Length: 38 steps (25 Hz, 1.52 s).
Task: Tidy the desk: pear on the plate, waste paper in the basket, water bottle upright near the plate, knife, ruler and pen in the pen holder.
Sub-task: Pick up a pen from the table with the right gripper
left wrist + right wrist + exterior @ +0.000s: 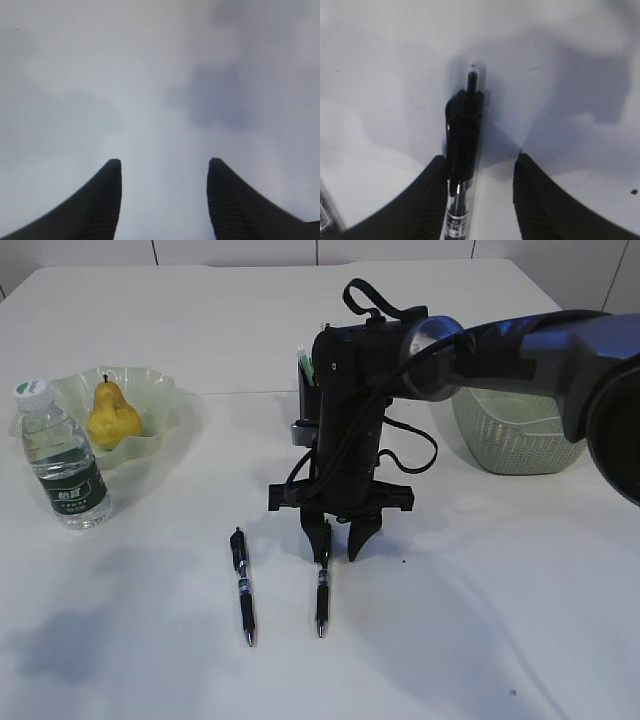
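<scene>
My right gripper (340, 540) (480, 157) is open and down at the table. Its fingers straddle the top end of a black pen (322, 592) (464, 130), which lies against one finger. A second black pen (243, 585) lies to the left. The yellow pear (112, 415) sits on the pale green wavy plate (160, 385). The water bottle (65, 455) stands upright in front of the plate. The black pen holder (307, 380) is mostly hidden behind the right arm. My left gripper (164, 161) is open over bare table. Waste paper, knife and ruler are out of view.
The sage green basket (510, 430) stands at the right, behind the right arm. The right arm stretches from the right edge across the middle of the white table (480, 620). A soft shadow lies at the front left.
</scene>
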Tool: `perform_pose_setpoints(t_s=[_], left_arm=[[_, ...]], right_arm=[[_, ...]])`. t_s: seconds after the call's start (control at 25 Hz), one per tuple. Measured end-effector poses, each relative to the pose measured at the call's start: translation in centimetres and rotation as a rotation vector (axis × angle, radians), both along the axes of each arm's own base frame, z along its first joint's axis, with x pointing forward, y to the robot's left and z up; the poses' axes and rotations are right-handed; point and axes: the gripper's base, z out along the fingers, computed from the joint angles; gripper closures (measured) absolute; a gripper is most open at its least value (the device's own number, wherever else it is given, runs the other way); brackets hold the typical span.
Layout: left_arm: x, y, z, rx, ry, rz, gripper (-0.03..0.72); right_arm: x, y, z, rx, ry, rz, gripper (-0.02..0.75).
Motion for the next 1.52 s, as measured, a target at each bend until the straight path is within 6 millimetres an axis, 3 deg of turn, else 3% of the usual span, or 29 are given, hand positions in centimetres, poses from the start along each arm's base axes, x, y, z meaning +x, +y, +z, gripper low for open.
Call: perform_pose_setpoints(t_s=[1.52], left_arm=[[-0.07, 0.04, -0.04, 0.005, 0.008, -0.001, 0.304]], right_arm=[[0.42, 0.11, -0.01, 0.011, -0.043, -0.025, 0.386]])
